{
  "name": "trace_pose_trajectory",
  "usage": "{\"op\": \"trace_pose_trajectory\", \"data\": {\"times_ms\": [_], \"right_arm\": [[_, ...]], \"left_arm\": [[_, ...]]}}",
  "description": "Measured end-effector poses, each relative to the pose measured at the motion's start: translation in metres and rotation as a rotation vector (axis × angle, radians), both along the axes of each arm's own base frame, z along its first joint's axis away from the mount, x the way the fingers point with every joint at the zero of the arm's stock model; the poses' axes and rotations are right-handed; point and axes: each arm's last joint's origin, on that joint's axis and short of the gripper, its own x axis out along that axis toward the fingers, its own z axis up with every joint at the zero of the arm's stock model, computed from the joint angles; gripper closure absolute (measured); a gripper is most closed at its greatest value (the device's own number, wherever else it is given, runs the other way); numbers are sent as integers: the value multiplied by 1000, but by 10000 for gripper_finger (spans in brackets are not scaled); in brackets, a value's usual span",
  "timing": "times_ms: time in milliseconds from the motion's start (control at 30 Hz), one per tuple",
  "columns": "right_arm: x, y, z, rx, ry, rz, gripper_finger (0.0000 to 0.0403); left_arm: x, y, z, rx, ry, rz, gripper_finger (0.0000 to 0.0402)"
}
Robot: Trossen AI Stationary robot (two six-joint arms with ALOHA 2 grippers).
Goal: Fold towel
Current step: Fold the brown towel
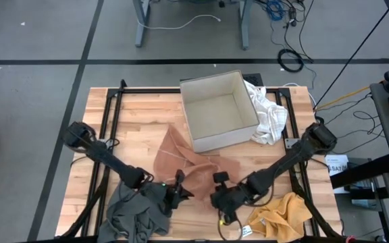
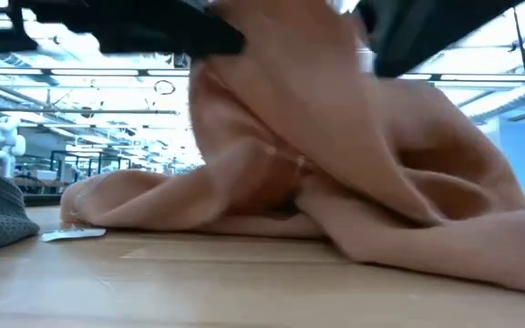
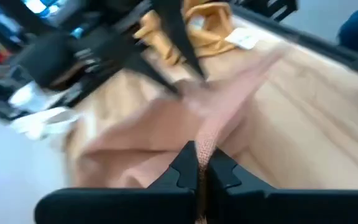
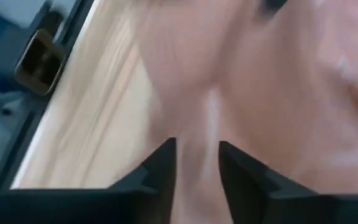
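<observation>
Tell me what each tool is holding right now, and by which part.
The left tool pinches a raised fold of the pink towel. The right tool is open over the same towel, gripping nothing.

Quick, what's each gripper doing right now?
Left gripper: shut on the pink towel.
Right gripper: open, fingers apart over the towel, holding nothing.

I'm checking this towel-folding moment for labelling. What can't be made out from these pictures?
- Right pincer: right wrist view is motion-blurred, so whether it touches the pink towel is unclear.
- Left pincer: shut on a pink towel fold; which edge cannot be told, blurred.
- Low view: the towel fills the frame, hiding the cardboard box.
- Grey cloth and yellow cloth: cut off by the high view's bottom edge.
</observation>
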Motion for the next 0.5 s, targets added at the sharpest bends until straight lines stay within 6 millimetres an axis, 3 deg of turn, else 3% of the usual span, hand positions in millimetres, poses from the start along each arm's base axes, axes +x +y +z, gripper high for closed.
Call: {"op": "trace_pose_trajectory", "data": {"times_ms": [233, 367, 500], "right_arm": [[-24, 26, -12, -11, 95, 30, 256], [-19, 35, -23, -13, 60, 68, 267], [-18, 28, -36, -84, 111, 5, 279]], "left_arm": [[-26, -2, 42, -6, -69, 22, 400], [-30, -2, 45, -4, -61, 18, 400], [-31, 0, 40, 7, -16, 48, 400]]}}
